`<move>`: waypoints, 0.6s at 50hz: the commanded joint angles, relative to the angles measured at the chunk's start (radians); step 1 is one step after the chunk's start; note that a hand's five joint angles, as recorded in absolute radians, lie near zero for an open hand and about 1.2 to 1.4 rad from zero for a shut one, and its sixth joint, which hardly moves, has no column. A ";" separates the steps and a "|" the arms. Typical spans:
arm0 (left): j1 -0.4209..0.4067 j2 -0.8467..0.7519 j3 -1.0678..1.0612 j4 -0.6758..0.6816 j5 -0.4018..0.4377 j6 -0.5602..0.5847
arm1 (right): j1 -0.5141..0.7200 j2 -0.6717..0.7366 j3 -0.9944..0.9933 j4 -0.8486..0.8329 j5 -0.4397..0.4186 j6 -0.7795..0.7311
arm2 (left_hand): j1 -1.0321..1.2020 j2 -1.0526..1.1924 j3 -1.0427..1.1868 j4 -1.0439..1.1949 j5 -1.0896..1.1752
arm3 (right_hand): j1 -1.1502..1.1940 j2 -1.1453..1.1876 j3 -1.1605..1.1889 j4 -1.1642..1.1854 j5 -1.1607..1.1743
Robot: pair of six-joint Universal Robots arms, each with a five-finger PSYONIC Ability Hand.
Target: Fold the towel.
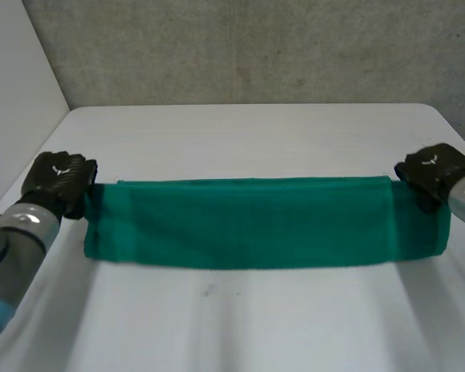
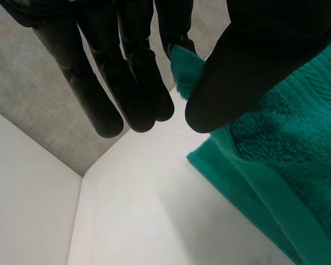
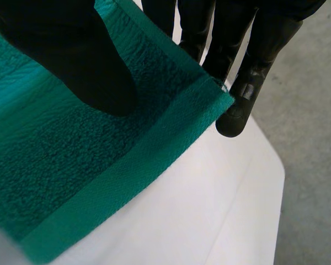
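Nearest the viewer: the left arm (image 1: 15, 232), grey joint with a light-blue cap, reaching forward over the white table (image 1: 240, 318). It ends in the left hand (image 1: 58, 180), which sits at one end of the towel (image 1: 256, 221).

Towel: green terry, folded into one long band, held up above the table and spanning from one hand to the other. The long edges run straight and the layers appear aligned.

Left hand: positioned on the band's far corner at its end. In the left wrist view the fingers (image 2: 138, 83) are straight and close together, and the thumb (image 2: 254, 61) lies across the top of the pile. The towel's corner sits between thumb and fingers, pinched there. The rest of the band runs away from the palm, held clear of the table.

Right hand (image 1: 434, 169): positioned on the far corner at the opposite end. In the right wrist view its thumb (image 3: 71, 49) presses down on the upper face of the cloth, and its fingers (image 3: 254, 61) are straight behind and below the hemmed corner. The corner is clamped between them. The hem runs from the fingertips away from the hand.

Beyond both hands stands a grey wall (image 1: 256, 46)
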 commanded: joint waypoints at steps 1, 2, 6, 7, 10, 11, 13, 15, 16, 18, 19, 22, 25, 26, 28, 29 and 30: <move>-0.061 -0.281 0.238 0.100 -0.091 -0.012 | 0.039 0.246 -0.246 -0.075 0.097 0.020 | 0.259 0.198 0.204 0.200 0.251 | 0.417 0.223 0.218 0.204 0.235; -0.064 -0.305 0.262 0.107 -0.094 -0.012 | 0.051 0.284 -0.293 -0.077 0.106 0.020 | 0.259 0.198 0.204 0.200 0.251 | 0.417 0.223 0.218 0.204 0.235; -0.072 -0.414 0.382 0.115 -0.100 -0.010 | 0.077 0.364 -0.393 -0.078 0.116 0.016 | 0.259 0.198 0.204 0.200 0.251 | 0.417 0.223 0.218 0.204 0.235; -0.072 -0.415 0.382 0.115 -0.100 -0.010 | 0.083 0.386 -0.418 -0.078 0.117 0.014 | 0.259 0.198 0.204 0.200 0.251 | 0.417 0.223 0.218 0.204 0.235; -0.089 -0.491 0.463 0.114 -0.100 -0.010 | 0.092 0.467 -0.507 -0.078 0.119 0.016 | 0.259 0.198 0.204 0.200 0.251 | 0.417 0.223 0.218 0.204 0.235; -0.101 -0.526 0.498 0.115 -0.096 -0.009 | 0.092 0.482 -0.525 -0.078 0.120 0.016 | 0.259 0.198 0.204 0.200 0.251 | 0.417 0.223 0.218 0.204 0.235; -0.112 -0.569 0.532 0.118 -0.088 -0.006 | 0.094 0.513 -0.557 -0.078 0.128 0.017 | 0.090 0.030 0.035 0.032 0.082 | 0.417 0.223 0.218 0.204 0.235; -0.124 -0.585 0.543 0.118 -0.089 0.007 | 0.121 0.559 -0.612 -0.078 0.171 0.019 | -0.618 -0.678 -0.672 -0.676 -0.625 | -0.662 -0.856 -0.861 -0.875 -0.844; -0.129 -0.586 0.543 0.120 -0.091 0.016 | 0.126 0.564 -0.622 -0.080 0.183 0.020 | -0.735 -0.795 -0.790 -0.794 -0.743 | -0.750 -0.944 -0.949 -0.962 -0.931; -0.138 -0.588 0.543 0.120 -0.093 0.039 | 0.131 0.565 -0.634 -0.083 0.206 0.023 | -0.877 -0.937 -0.932 -0.935 -0.885 | -0.805 -0.999 -1.004 -1.018 -0.987; -0.142 -0.586 0.542 0.120 -0.093 0.054 | 0.134 0.567 -0.639 -0.091 0.223 0.029 | -0.909 -0.970 -0.964 -0.968 -0.917 | -0.805 -0.999 -1.004 -1.018 -0.987; -0.155 -0.576 0.534 0.120 -0.099 0.105 | 0.131 0.565 -0.631 -0.112 0.231 0.054 | -0.921 -0.982 -0.976 -0.980 -0.929 | -0.805 -0.999 -1.004 -1.018 -0.987; -0.165 -0.542 0.511 0.118 -0.100 0.120 | 0.131 0.535 -0.604 -0.121 0.231 0.106 | -0.924 -0.985 -0.979 -0.983 -0.932 | -0.805 -0.999 -1.004 -1.018 -0.987; -0.168 -0.527 0.500 0.118 -0.100 0.120 | 0.125 0.492 -0.578 -0.120 0.228 0.135 | -0.924 -0.985 -0.979 -0.983 -0.932 | -0.805 -0.999 -1.004 -1.018 -0.987; -0.173 -0.481 0.462 0.118 -0.100 0.119 | 0.121 0.434 -0.538 -0.121 0.221 0.163 | -0.924 -0.985 -0.979 -0.983 -0.932 | -0.805 -0.999 -1.004 -1.018 -0.987; -0.173 -0.465 0.447 0.118 -0.100 0.117 | 0.121 0.406 -0.516 -0.123 0.218 0.177 | -0.924 -0.985 -0.979 -0.983 -0.932 | -0.805 -0.999 -1.004 -1.018 -0.987; -0.175 -0.447 0.430 0.118 -0.100 0.117 | 0.121 0.354 -0.464 -0.126 0.214 0.196 | -0.924 -0.985 -0.979 -0.983 -0.932 | -0.805 -0.999 -1.004 -1.018 -0.987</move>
